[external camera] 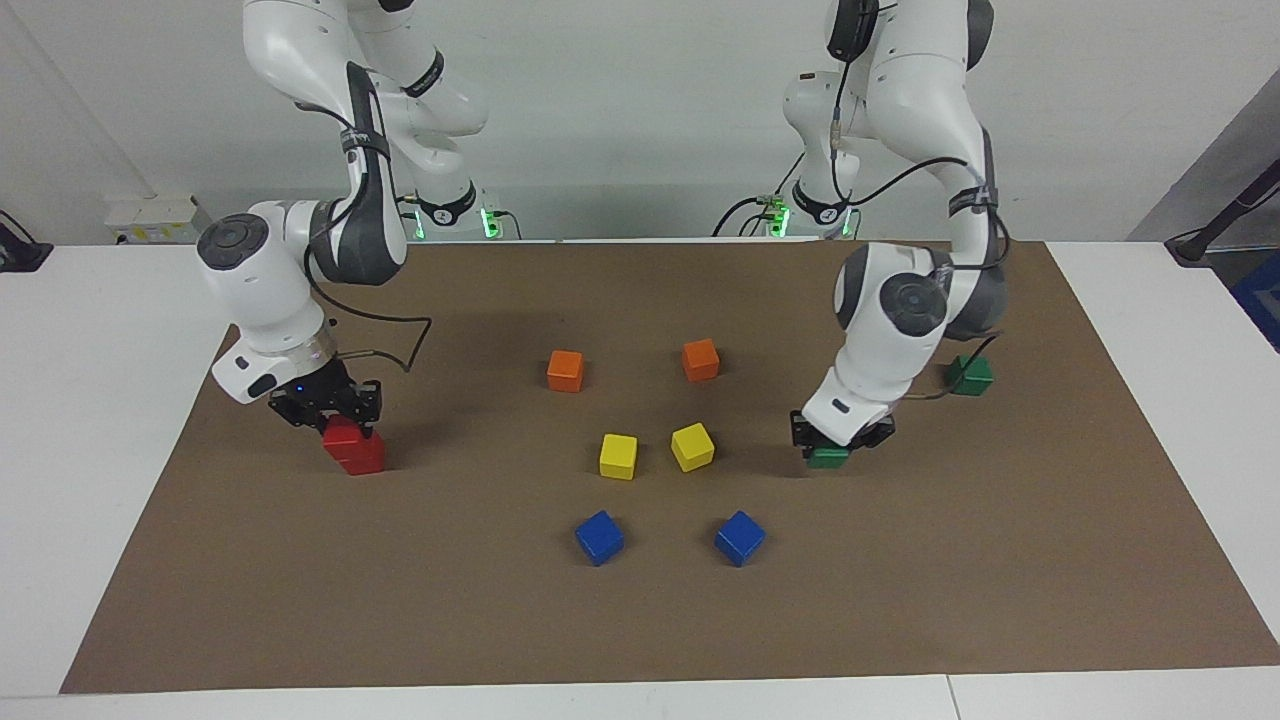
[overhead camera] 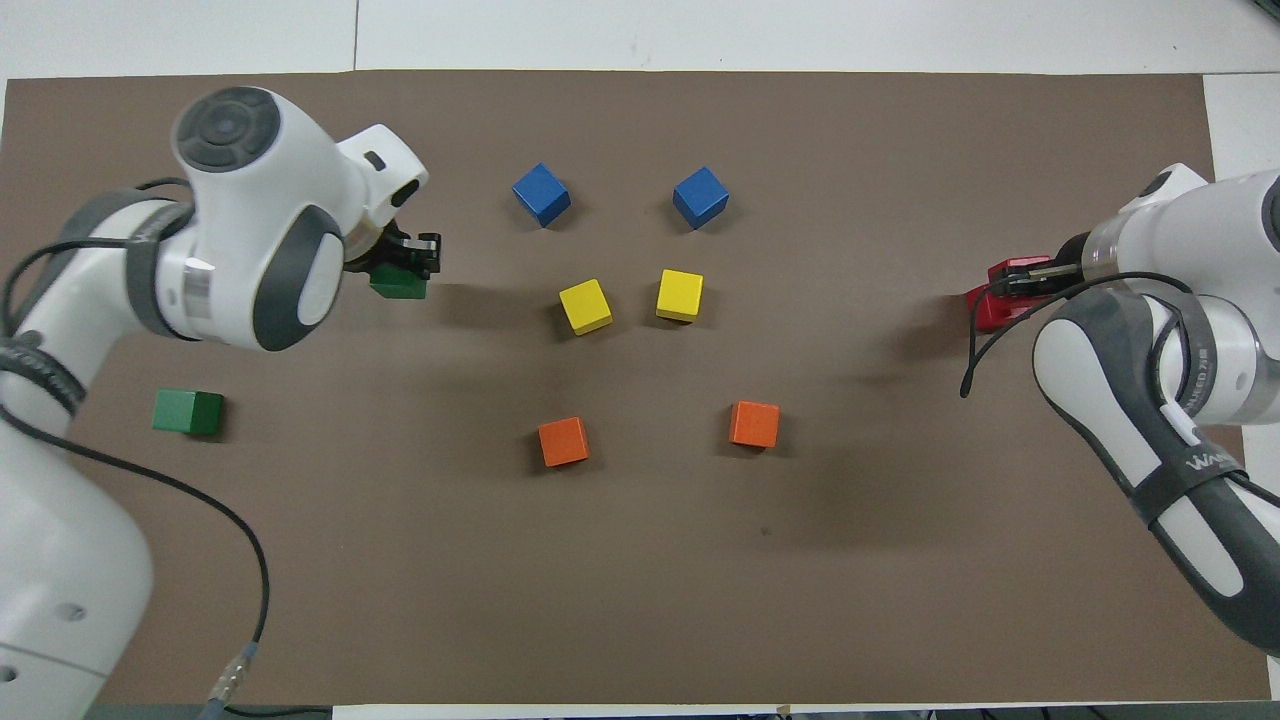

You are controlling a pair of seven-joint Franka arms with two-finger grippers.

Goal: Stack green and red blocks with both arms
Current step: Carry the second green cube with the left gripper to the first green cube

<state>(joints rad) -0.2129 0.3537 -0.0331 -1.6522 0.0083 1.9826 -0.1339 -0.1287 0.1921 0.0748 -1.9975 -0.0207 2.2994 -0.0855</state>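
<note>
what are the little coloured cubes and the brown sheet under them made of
The small coloured cubes, such as the yellow one and the blue one, look like painted wood or hard plastic: crisp edges, flat even colour, no shine. Which of the two cannot be told. The brown sheet looks like matte paper or thin card: dull, lying flat on the white table, its corner nearer the left arm's base slightly lifted.

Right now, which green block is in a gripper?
The green block beside the yellow cubes, clamped by the left gripper; the other green block sits untouched, nearer the robots.
</note>
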